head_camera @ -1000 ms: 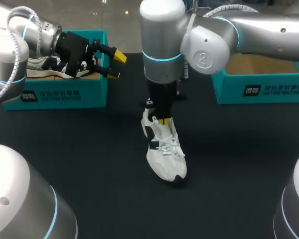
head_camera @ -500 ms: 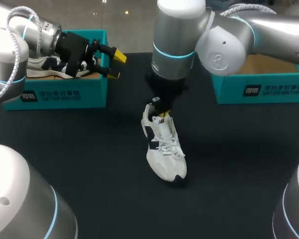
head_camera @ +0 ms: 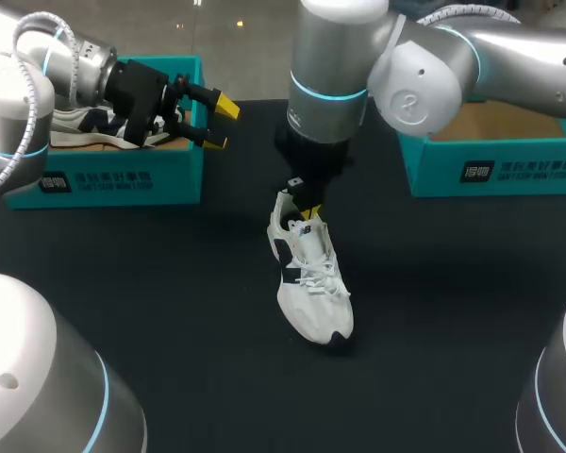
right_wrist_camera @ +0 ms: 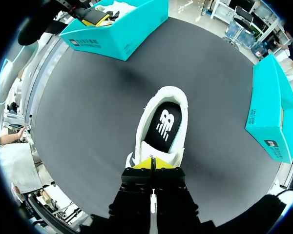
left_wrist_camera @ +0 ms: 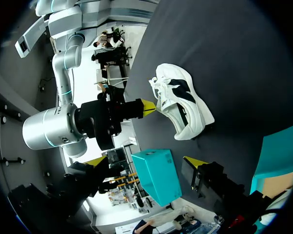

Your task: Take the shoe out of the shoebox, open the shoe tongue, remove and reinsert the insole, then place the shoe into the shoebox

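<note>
Our black table (head_camera: 170, 283) carries the white sneaker (head_camera: 311, 283) out in the middle, between the left shoebox (head_camera: 123, 175) and the right shoebox (head_camera: 491, 170), its long axis running heel away, toe toward us. Our right gripper (head_camera: 310, 211), fingers pressed together, hangs at the tongue (right_wrist_camera: 156, 152), clearly the nearer. Our left gripper (head_camera: 220, 125) gapes over the left shoebox, well apart.

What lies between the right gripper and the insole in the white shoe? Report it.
Nothing visible does. The right gripper hangs over the tongue, and the black insole lies exposed just ahead of it, in the opening of the white shoe.
</note>
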Robot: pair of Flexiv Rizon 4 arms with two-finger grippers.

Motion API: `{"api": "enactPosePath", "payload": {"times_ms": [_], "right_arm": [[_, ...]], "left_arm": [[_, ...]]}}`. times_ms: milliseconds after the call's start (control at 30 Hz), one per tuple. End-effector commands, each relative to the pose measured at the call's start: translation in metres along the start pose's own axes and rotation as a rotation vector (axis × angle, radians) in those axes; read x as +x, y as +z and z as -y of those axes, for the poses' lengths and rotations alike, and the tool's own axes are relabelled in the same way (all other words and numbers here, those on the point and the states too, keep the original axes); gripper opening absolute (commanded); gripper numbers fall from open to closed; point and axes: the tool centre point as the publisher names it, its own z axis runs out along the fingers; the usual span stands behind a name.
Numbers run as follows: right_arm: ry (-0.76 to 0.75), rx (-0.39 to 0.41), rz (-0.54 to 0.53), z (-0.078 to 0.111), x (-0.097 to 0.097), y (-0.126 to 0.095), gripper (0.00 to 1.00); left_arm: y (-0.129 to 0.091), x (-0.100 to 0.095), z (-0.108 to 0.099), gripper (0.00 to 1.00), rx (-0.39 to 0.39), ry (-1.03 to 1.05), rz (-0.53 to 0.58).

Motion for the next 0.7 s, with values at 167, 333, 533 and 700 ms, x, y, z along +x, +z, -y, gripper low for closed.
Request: {"api": "enactPosePath", "payload": {"times_ms": [167, 333, 533, 700], "right_arm": [[-0.036, -0.027, 0.013, -0.001, -0.002, -0.002, 0.0], [-0.409, -0.018, 0.143, -0.01, -0.011, -0.006, 0.0], [-0.653, -0.047, 0.207, -0.017, -0.025, -0.015, 0.0], [-0.928, -0.037, 0.283, -0.026, -0.032, -0.027, 0.0]], "left_arm": [[0.0, 0.0, 0.0, 1.0, 0.001, 0.001, -0.002], [0.0, 0.0, 0.0, 1.0, 0.001, 0.001, -0.002], [0.0, 0.0, 0.0, 1.0, 0.001, 0.001, -0.002], [0.0, 0.0, 0.0, 1.0, 0.001, 0.001, -0.002]]}}
